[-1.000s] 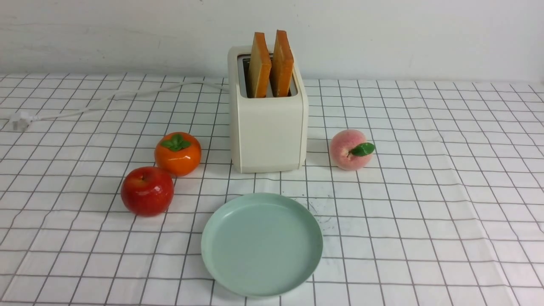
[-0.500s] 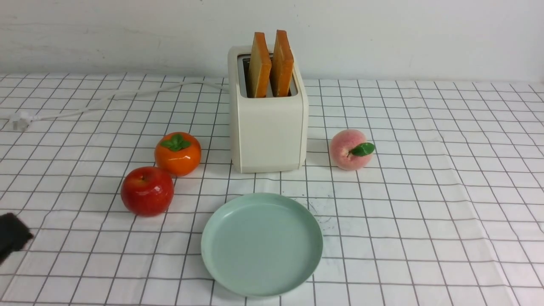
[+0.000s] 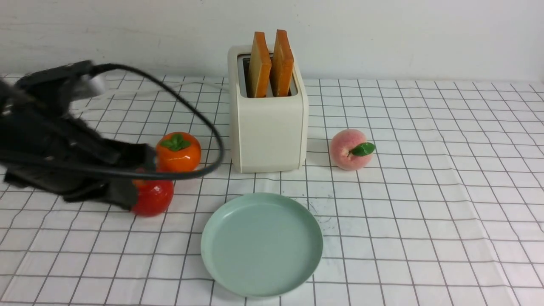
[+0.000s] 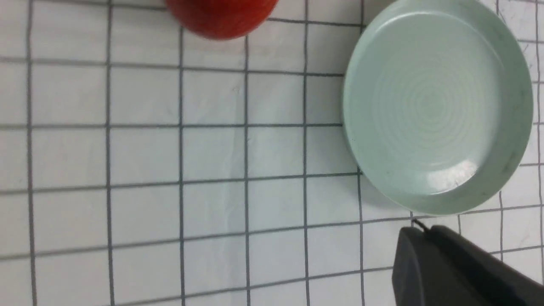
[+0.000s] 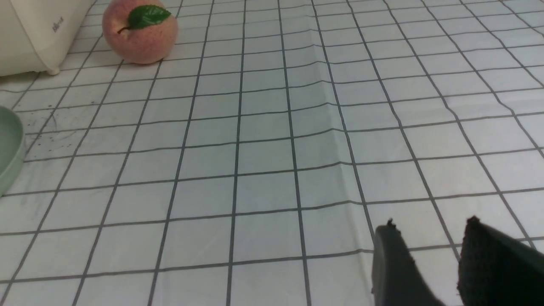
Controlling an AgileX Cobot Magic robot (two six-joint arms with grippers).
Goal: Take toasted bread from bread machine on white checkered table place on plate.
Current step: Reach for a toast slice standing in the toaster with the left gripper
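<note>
Left tool (image 3: pixel 136 176) swept in from left edge; now blurred, covering part of red apple (image 3: pixel 156 197).

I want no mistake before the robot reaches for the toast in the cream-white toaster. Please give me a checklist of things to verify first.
1. Two golden-tan toast slices stand upright, tops out of the boxy cream-white toaster: ok.
2. Round pale mint-green plate empty, in front of the toaster: ok.
3. Left gripper open: no, it is shut.
4. Left gripper clear of the shiny red apple: ok, they only overlap in the front view.
5. Right gripper empty, fingers apart: ok.
</note>
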